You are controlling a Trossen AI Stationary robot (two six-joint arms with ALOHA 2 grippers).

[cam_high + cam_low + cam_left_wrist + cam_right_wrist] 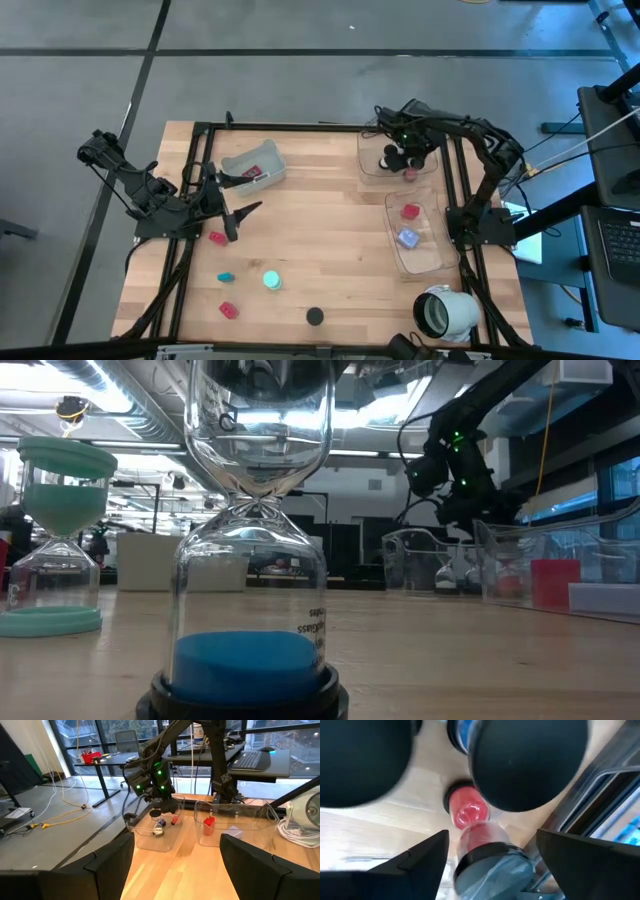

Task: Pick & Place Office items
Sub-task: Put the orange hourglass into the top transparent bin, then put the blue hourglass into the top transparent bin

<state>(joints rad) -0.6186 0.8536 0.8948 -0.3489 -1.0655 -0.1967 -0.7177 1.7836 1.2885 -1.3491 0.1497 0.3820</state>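
My right gripper (404, 160) points down into the far clear tray (366, 172) at the table's far right and is open. In the right wrist view a small red hourglass with black caps (472, 822) lies on its side on the tray floor between the two fingers (427, 857), with a gap on each side. Blurred dark round pieces (530, 760) are close by in the same tray. My left gripper (243, 220) waits open above the table's left part, holding nothing. A red piece (217, 237), a teal bit (225, 277), a teal hourglass (272, 281), another red piece (229, 310) and a black-capped hourglass (315, 316) are on the wood.
A second clear tray (436, 262) nearer the front right holds a red block (410, 211) and a lavender cube (407, 238). A grey tray (255, 165) is at the far left and a big white hollow cylinder (447, 312) at the near right corner. Black frame rails run along the table's sides.
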